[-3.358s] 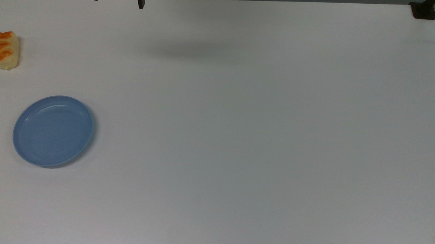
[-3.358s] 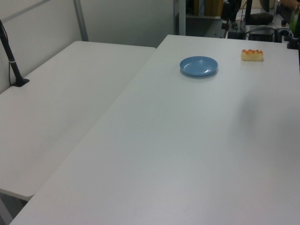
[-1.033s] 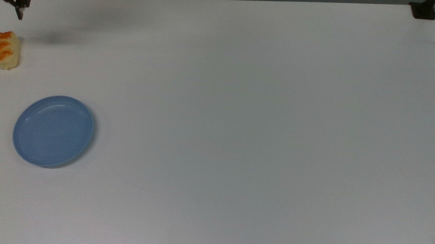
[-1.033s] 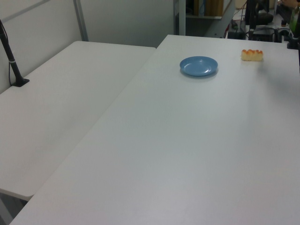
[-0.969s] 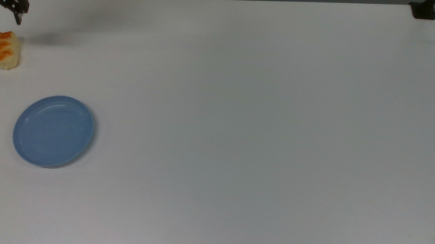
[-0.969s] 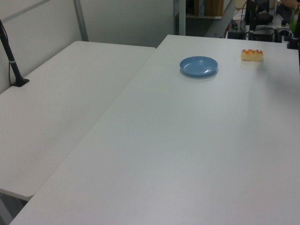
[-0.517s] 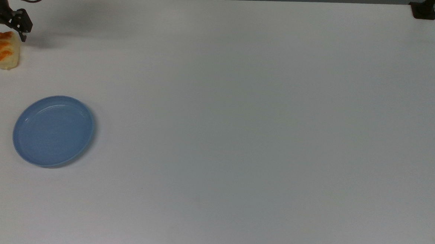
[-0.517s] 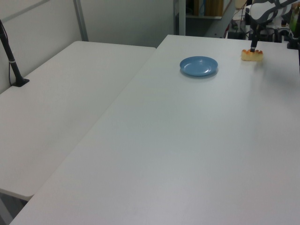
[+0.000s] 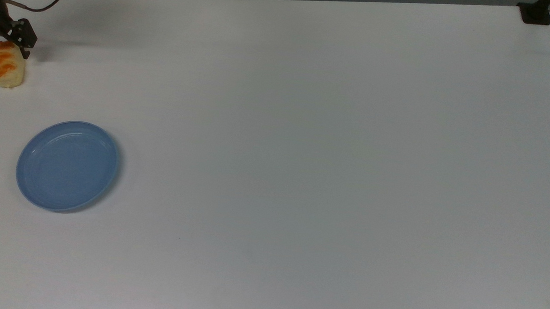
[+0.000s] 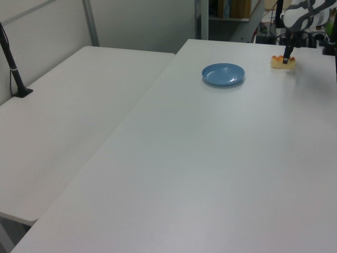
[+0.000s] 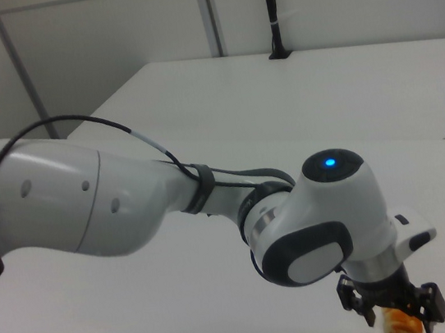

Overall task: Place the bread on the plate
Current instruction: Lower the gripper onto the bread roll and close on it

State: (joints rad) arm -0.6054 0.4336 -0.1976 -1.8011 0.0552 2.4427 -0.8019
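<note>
Bread lies on the white table, far over at the top view's left edge. It is a small pale roll with orange stripes on top. The gripper is down at the end of the roll that points to the top view's upper edge. Its two black fingers are spread wide apart, one on each side of that end. One finger stands just beside the roll on the top view's right, and the other is almost cut off at the top view's left edge. I cannot tell if the fingers touch the roll, and they have not closed on it.

In the left view the gripper slants down and to the left over the roll. In the right view the big white arm bends down, and a bit of orange roll peeks out between the fingers.

The blue plate sits on the table near the roll, apart from it, toward the top view's bottom. In the left view the plate is to the left of the roll.
</note>
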